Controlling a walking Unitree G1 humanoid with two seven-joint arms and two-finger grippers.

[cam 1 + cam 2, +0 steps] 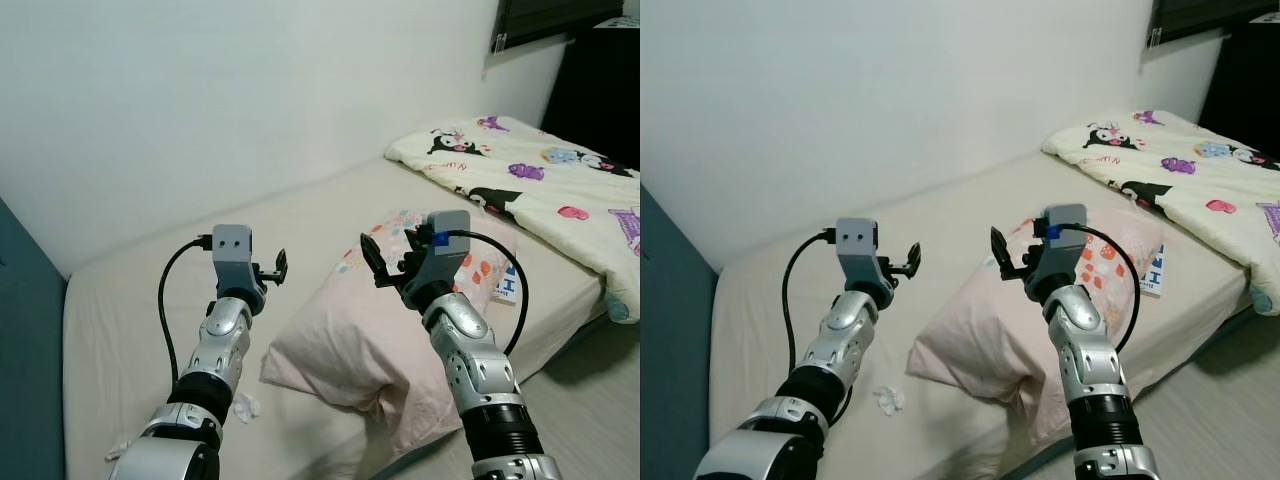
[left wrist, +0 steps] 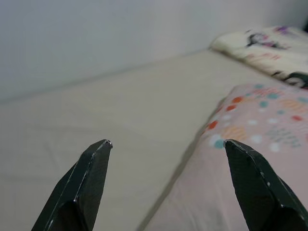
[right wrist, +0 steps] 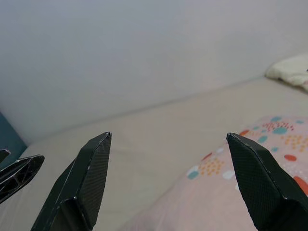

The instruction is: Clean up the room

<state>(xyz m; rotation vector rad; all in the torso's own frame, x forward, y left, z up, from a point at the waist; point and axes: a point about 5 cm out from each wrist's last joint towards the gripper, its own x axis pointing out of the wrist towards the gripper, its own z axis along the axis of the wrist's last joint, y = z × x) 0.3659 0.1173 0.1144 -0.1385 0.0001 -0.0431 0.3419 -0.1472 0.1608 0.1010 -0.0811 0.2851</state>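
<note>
Over the beige bed [image 1: 130, 330] both my arms are raised. My left gripper [image 1: 275, 270] hangs open above the bare sheet, just left of a pink pillow [image 1: 360, 340] with coloured dots. My right gripper [image 1: 390, 255] is open too, above the pillow's far end, with nothing between its fingers. The pillow lies near the bed's front edge. A crumpled white tissue [image 1: 245, 405] rests on the sheet under my left forearm, and another scrap [image 1: 118, 450] lies further left. In the left wrist view the open gripper [image 2: 167, 143] frames sheet and pillow [image 2: 250, 159].
A cream blanket [image 1: 540, 180] with cartoon figures covers the bed's far right. A white and blue book [image 1: 507, 287] pokes out from beside the pillow. A teal panel [image 1: 25, 350] stands at the left, dark furniture [image 1: 600, 90] at the far right, and grey floor [image 1: 590, 400] at the front right.
</note>
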